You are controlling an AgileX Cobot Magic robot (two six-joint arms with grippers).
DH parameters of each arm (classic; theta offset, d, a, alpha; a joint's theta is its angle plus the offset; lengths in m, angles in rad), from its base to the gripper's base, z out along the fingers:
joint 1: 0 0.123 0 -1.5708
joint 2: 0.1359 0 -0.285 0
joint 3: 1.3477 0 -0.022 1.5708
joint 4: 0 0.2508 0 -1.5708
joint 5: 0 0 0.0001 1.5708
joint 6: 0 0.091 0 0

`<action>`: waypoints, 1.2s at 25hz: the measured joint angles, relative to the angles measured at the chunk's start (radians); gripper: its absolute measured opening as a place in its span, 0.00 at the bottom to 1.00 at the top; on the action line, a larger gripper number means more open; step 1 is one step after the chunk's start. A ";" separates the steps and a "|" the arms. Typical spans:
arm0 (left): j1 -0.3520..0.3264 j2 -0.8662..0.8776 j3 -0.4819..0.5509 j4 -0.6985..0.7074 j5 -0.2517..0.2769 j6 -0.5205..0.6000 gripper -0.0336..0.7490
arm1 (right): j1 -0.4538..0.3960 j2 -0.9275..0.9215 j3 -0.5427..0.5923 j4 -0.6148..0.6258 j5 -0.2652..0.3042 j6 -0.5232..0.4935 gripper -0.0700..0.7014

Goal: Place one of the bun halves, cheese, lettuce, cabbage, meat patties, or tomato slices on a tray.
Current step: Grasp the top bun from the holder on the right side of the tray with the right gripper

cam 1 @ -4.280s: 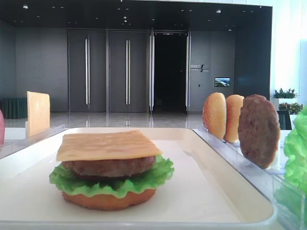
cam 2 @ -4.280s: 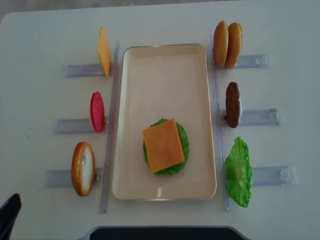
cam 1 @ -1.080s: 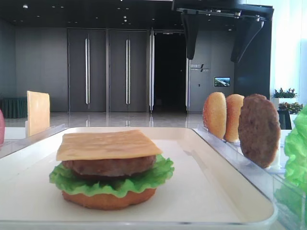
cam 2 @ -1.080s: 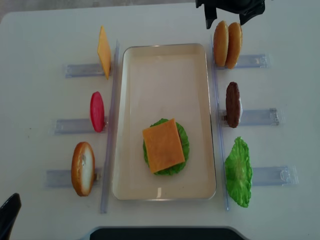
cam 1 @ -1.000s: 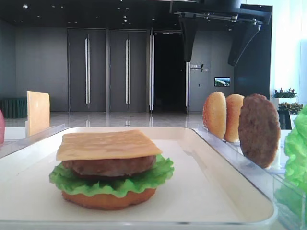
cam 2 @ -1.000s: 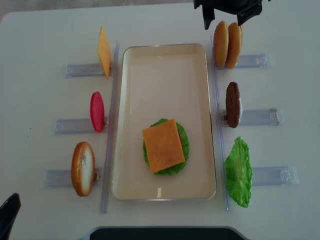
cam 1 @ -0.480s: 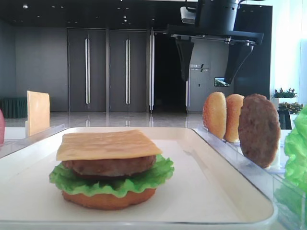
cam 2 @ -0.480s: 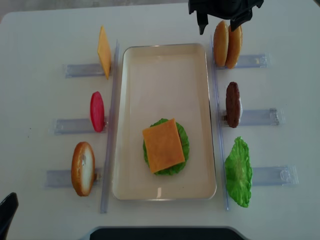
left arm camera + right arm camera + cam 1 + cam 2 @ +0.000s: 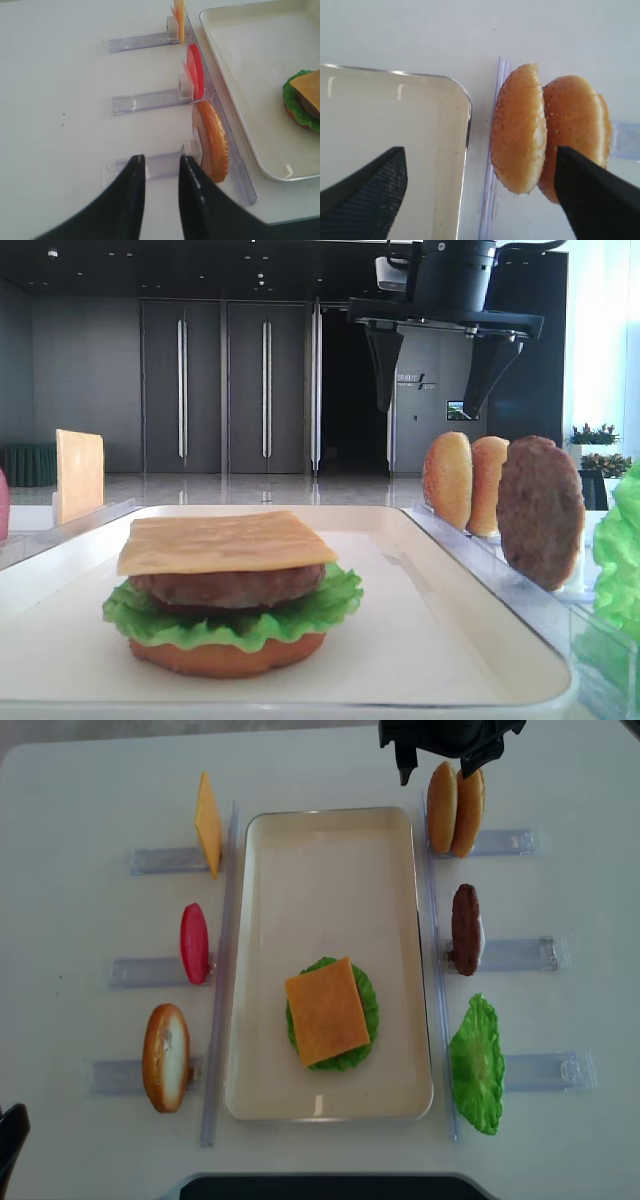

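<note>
Spread wide, the jaws of the black right gripper (image 9: pixel 436 765) hang above the two golden-brown domed bun halves (image 9: pixel 547 140), which stand on edge side by side in a clear plastic rack (image 9: pixel 503 842) just right of the large white rectangular tray (image 9: pixel 300 870); nothing is held. On that tray sits a stack: flat orange-brown bottom bun (image 9: pixel 228 657), ruffled green lettuce (image 9: pixel 330 610), dark-brown meat patty (image 9: pixel 228 589), and a square yellow-orange cheese slice (image 9: pixel 326 1010) on top. Over at the left, the black left gripper (image 9: pixel 159 172) shows its fingers close together, a narrow gap between them, empty.
</note>
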 joint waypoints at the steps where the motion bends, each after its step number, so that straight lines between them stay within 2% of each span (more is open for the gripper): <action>1: 0.000 0.000 0.000 0.000 0.000 0.000 0.26 | 0.000 0.000 0.000 0.000 -0.001 -0.001 0.83; 8: 0.000 0.000 0.000 0.000 0.000 0.000 0.15 | 0.000 0.001 -0.001 0.008 -0.001 -0.009 0.83; 14: 0.000 0.000 0.000 0.000 0.000 0.000 0.06 | 0.000 0.039 -0.004 0.008 0.023 -0.023 0.83; 24: 0.000 0.000 0.000 0.000 0.000 0.000 0.04 | 0.000 0.068 -0.004 0.001 -0.008 -0.025 0.82; 30: 0.000 0.000 0.000 0.000 0.000 0.000 0.04 | 0.000 0.081 -0.004 -0.026 -0.019 -0.026 0.75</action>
